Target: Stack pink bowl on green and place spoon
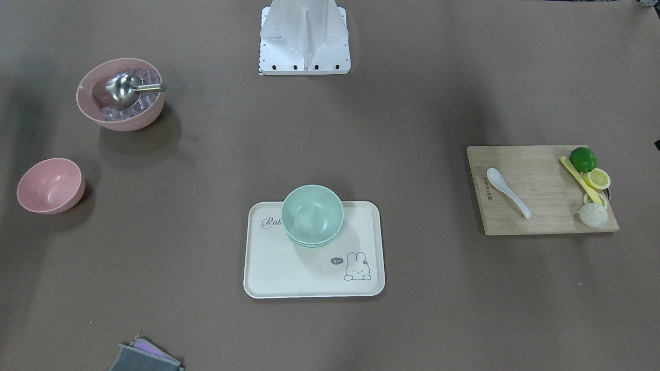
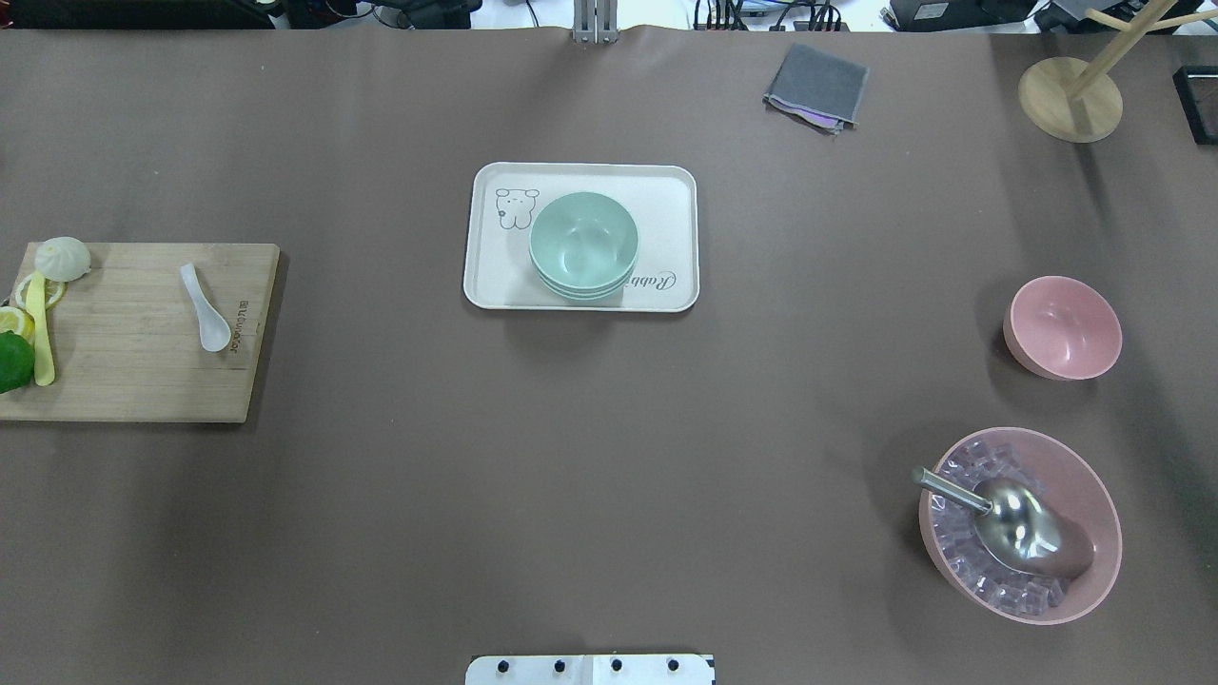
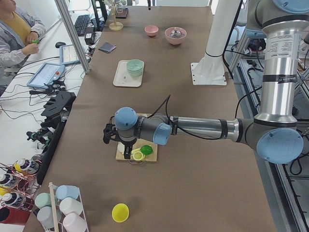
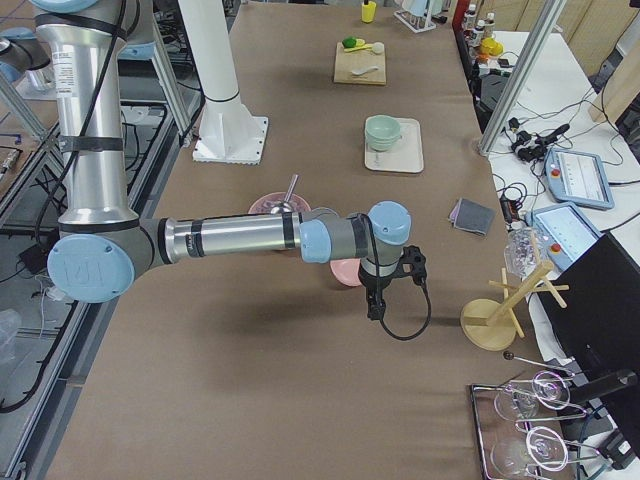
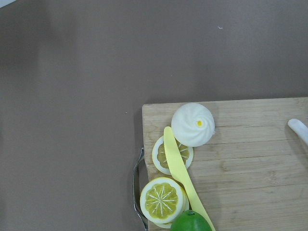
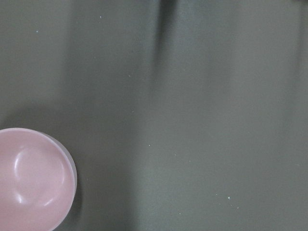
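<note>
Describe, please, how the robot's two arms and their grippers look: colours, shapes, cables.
Both look alike. The left arm and the right arm are round silver tubes with light blue joint caps and dark rings. The left gripper and the right gripper are small and black. A thin black cable loops beside the right one.

Bare brown table (image 2: 609,457) runs wide across the middle and bottom of the overhead view. At right, the small pink bowl (image 2: 1063,327) has bare table all around; the large pink bowl of ice (image 2: 1090,495) stands near, below it. At left, the white ceramic spoon (image 2: 206,309) lies well apart from the yellow plastic knife (image 2: 40,328) on the wooden board (image 2: 133,371).
</note>
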Robot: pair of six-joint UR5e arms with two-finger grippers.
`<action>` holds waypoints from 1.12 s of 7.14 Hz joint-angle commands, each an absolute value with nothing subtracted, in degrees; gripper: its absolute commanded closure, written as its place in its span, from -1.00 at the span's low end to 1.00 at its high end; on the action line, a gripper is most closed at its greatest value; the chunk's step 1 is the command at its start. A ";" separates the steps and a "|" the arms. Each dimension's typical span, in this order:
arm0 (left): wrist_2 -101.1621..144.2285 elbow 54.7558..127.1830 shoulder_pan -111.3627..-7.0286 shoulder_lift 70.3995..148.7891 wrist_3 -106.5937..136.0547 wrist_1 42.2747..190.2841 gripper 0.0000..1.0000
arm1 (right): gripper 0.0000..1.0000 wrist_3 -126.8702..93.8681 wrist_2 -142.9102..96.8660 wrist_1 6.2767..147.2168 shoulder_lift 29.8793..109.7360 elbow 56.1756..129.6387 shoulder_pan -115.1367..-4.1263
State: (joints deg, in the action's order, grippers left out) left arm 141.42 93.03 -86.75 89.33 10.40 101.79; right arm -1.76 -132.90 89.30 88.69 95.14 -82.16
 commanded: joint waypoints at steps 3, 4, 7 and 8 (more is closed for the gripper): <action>133.59 93.17 -88.59 89.22 5.71 98.87 -0.96 | -1.00 -1.85 -133.24 89.30 88.86 95.27 -82.18; 134.29 94.47 -88.59 86.77 5.71 99.66 -0.96 | -1.00 -1.85 -133.94 89.30 88.86 95.80 -82.18; 136.74 95.79 -88.51 85.35 6.15 100.28 -0.96 | -1.00 -1.93 -135.09 89.12 89.12 95.89 -82.09; 139.19 96.32 -88.42 84.99 6.41 100.46 -0.96 | -1.00 -1.85 -136.05 89.12 89.56 95.89 -82.09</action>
